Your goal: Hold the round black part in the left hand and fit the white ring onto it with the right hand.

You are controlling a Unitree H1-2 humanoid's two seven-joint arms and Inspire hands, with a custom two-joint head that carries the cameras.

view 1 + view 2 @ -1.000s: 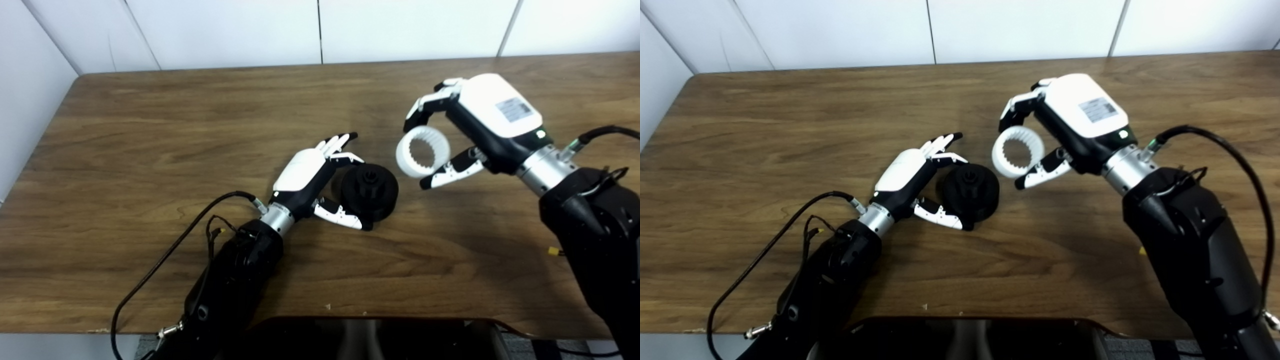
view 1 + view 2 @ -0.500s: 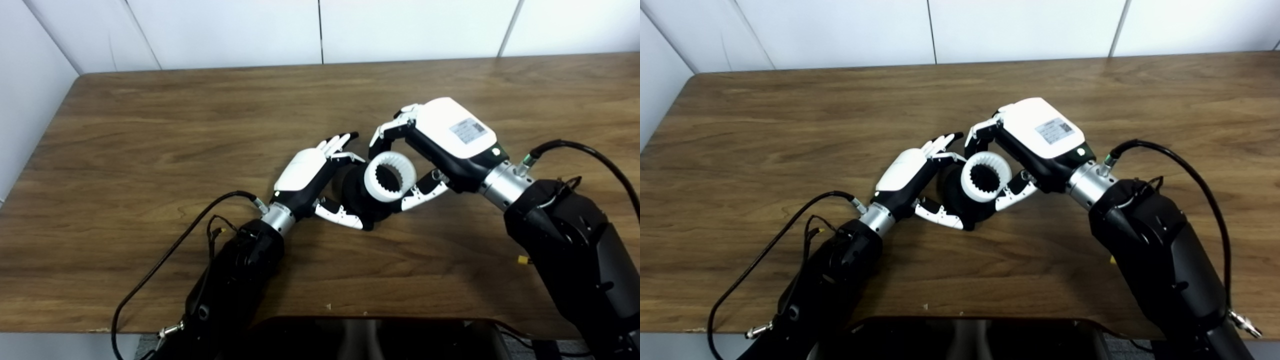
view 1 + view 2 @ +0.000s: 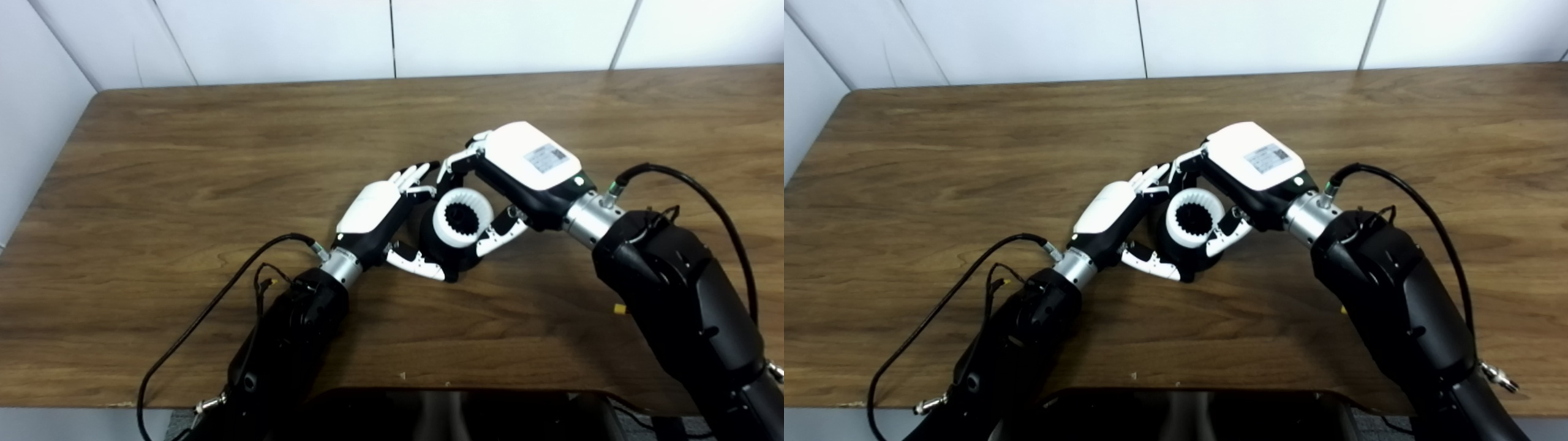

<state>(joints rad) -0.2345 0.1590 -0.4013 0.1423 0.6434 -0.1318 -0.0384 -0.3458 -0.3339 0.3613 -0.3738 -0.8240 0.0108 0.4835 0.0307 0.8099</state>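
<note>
Head-camera view of a dark brown wood-grain surface (image 3: pixel 184 153) with a rounded far-left corner, set against white panelled walls (image 3: pixel 275 37) divided by thin vertical seams. A narrow band of pale wall also runs down the left edge of the view. At the bottom centre, a glossy black body panel (image 3: pixel 453 416) of the robot overlaps the near edge of the surface.

The left hand (image 3: pixel 383 214), white-backed with black and white fingers, rests near the middle of the surface and holds the round black plastic part (image 3: pixel 450 260), which sits on the surface. Its thumb lies along the near side of the part; the other fingers extend, fairly straight, past the far side.

The right hand (image 3: pixel 514 180), with a white shell bearing a small grey label, grips the white toothed plastic ring (image 3: pixel 462 217) between fingers above and thumb below. The ring is held over the face of the black part, and the part's dark toothed hub shows through the ring's opening. Whether the ring touches that face or is fully seated cannot be told.

Black cables (image 3: pixel 202 318) trail from both black forearms; the left one loops across the surface. A few pale specks (image 3: pixel 401 375) lie near the front edge.
</note>
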